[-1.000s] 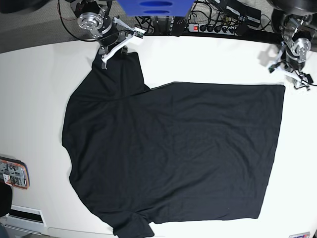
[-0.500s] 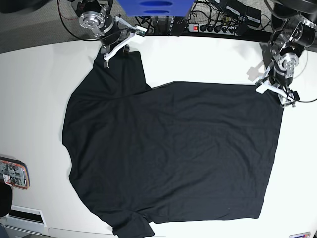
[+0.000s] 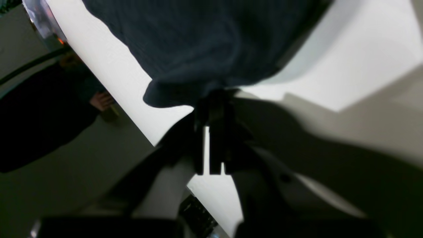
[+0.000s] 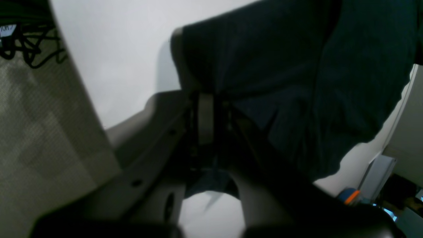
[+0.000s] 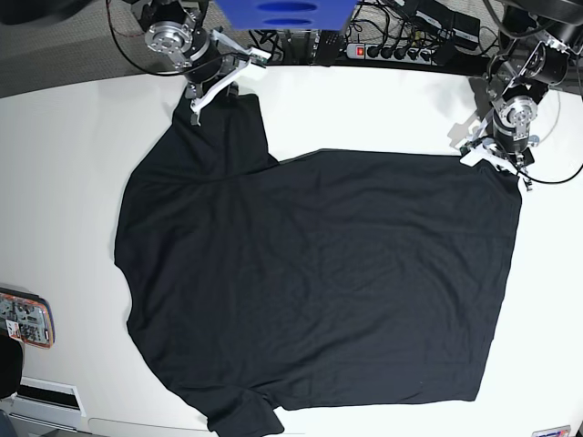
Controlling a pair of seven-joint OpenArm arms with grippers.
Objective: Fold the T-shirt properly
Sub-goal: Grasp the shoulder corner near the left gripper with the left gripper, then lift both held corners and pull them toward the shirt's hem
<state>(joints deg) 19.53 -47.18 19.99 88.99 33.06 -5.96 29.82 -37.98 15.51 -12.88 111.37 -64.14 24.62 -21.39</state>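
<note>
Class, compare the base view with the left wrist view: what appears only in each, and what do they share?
Only the base view shows the whole T-shirt spread flat, the right gripper at a sleeve, and the power strip. Only the left wrist view shows close up the left gripper shut on the cloth's bunched edge. Both show the black shirt, the white table and that gripper at the hem corner.

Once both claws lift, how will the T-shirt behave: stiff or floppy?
Likely floppy: the T-shirt lies flat and thin on the table, and its fabric bunches where the left claw pinches the hem corner. It will probably sag between the grips. The right claw holds only a sleeve, so that side may stretch.
</note>
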